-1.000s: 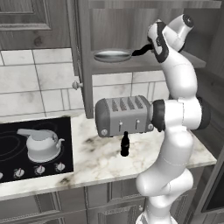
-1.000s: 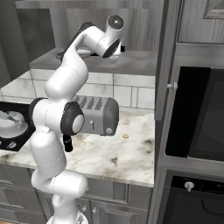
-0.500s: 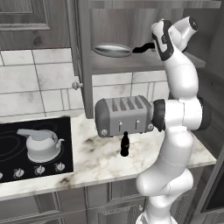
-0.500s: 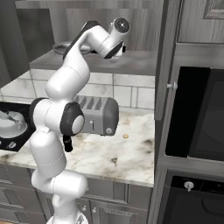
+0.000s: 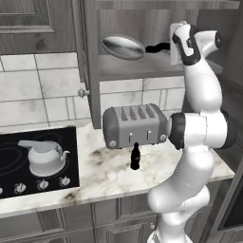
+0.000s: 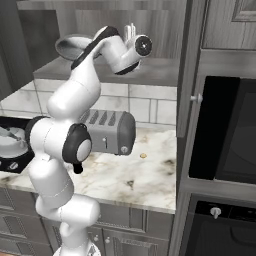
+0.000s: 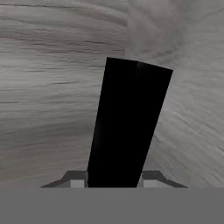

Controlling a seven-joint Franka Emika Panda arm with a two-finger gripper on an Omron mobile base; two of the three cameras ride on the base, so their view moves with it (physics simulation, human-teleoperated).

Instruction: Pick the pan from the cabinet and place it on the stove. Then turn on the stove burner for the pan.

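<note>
Two fingers of your gripper (image 5: 172,46) were clamped on the black handle of the pan (image 5: 123,47), one at each side of it in the hand view. You had the pan off the shelf inside the open cabinet (image 5: 142,71), tilted, its steel bowl well above the toaster (image 5: 135,126). Its long axis ran along the shelf: the bowl pointed toward the stove (image 5: 28,161) side, the handle toward your gripper on the far side from the stove. Below the cabinet, the toaster sat on the counter (image 5: 109,178) with a small dark bottle (image 5: 135,156) just in front of it. On the stove stood a silver-white kettle (image 5: 46,158), behind the knob row
</note>
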